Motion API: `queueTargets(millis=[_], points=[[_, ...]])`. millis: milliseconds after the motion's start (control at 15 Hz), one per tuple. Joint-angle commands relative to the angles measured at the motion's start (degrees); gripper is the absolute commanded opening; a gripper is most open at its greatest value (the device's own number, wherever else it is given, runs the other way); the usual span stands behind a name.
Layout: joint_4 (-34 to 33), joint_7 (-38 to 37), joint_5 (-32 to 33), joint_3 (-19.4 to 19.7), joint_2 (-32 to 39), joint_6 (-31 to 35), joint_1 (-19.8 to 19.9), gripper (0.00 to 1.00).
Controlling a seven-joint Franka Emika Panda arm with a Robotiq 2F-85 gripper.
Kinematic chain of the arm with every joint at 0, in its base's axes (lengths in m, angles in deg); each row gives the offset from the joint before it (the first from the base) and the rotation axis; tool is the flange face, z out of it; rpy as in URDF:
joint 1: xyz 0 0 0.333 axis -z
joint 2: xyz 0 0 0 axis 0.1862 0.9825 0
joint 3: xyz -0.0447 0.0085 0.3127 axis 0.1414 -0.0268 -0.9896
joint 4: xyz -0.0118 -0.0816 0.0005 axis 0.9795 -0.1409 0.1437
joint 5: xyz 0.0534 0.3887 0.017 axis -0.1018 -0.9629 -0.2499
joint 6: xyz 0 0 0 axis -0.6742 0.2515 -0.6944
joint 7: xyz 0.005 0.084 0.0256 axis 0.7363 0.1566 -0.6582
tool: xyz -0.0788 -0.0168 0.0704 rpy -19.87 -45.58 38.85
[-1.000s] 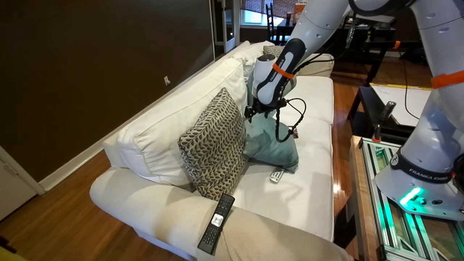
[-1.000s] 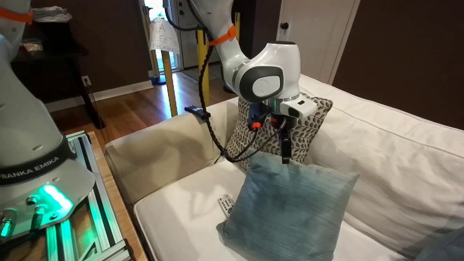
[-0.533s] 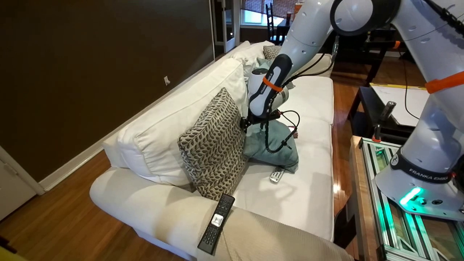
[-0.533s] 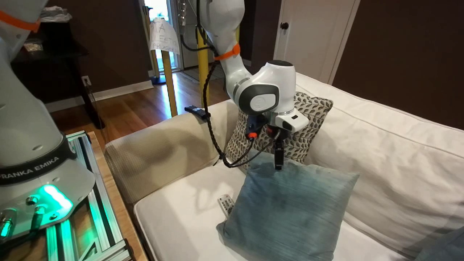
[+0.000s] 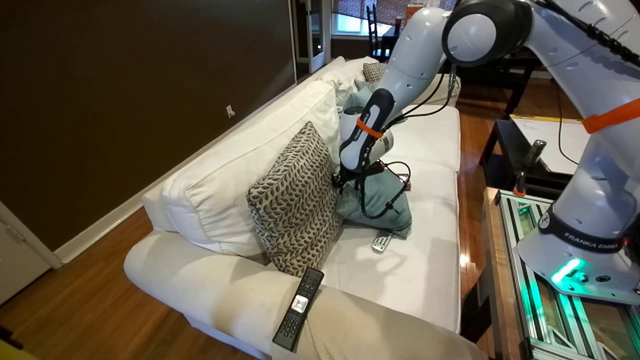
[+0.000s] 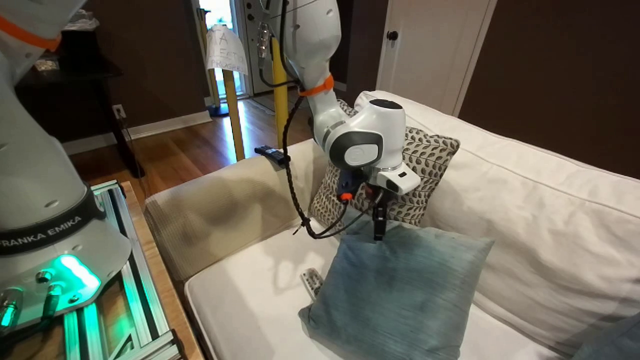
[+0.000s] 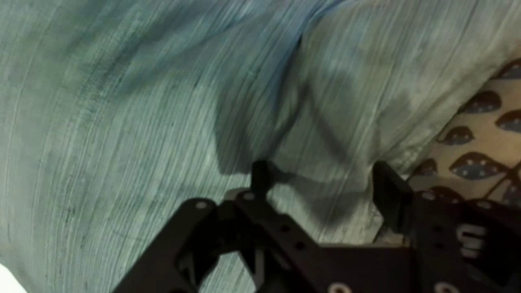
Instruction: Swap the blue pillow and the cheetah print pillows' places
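The blue pillow (image 5: 380, 200) leans on the sofa seat; it also shows in an exterior view (image 6: 395, 295) and fills most of the wrist view (image 7: 122, 142). The cheetah print pillow (image 5: 300, 205) leans against the sofa back near the armrest; it is behind the arm in an exterior view (image 6: 432, 155) and at the right of the wrist view (image 7: 476, 167). My gripper (image 7: 321, 183) is open, pointing down at the blue pillow's top edge (image 6: 380, 232), beside the printed pillow. Blue fabric shows between its fingers; the right finger is at the pillow's edge. Its fingers are partly hidden in an exterior view (image 5: 345, 181).
A white remote (image 5: 382, 241) lies on the seat by the blue pillow. A black remote (image 5: 299, 307) lies on the armrest (image 5: 215, 280). White back cushions (image 6: 540, 215) line the sofa. More blue (image 5: 365, 89) and printed (image 5: 373, 71) pillows are at the far end.
The arm has moved down, bringing the gripper from above the blue pillow to its top edge, with a slight shift toward the armrest. The pillows have barely moved.
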Motion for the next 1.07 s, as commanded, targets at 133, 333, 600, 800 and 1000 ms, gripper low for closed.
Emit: queueTargets(millis=[133, 333, 600, 800, 1000], points=[[-2.52, 2.37, -2.77, -1.15, 0.95, -3.72, 1.48, 0.19], [-2.48, 3.54, -2.78, -1.21, 0.20, -4.01, 1.95, 0.01], [-0.33, 6.82, -1.98, -1.63, -2.81, -5.12, 2.76, 0.01], [2.37, 7.04, -1.84, -0.21, -7.05, -7.08, 2.07, 0.01], [6.24, 4.77, -1.44, 2.52, -13.09, -7.53, 0.49, 0.01]])
